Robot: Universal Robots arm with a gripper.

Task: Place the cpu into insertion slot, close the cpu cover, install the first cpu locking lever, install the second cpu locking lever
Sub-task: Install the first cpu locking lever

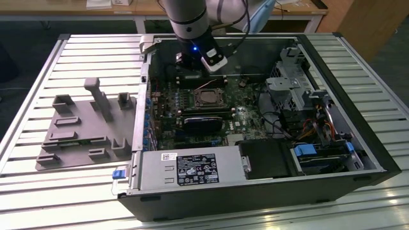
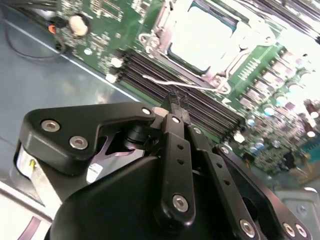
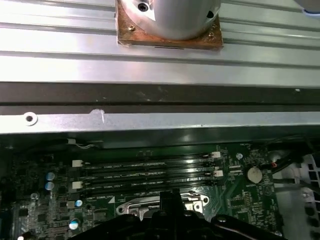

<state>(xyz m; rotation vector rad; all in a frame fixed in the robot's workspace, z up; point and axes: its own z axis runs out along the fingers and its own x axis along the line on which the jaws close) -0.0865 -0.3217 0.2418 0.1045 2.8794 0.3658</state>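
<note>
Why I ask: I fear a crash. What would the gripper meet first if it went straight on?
Most likely the memory slots beside the socket, which the shut gripper points at. The thin lever runs over them just ahead, so, depth being unclear, it might be met first.

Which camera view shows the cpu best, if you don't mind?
The second wrist view: the cpu sits close and large inside its metal frame, though glare washes out its top. The exterior view shows the cpu whole but small. In the first wrist view the gripper hides it, with frame corners at either side.
</note>
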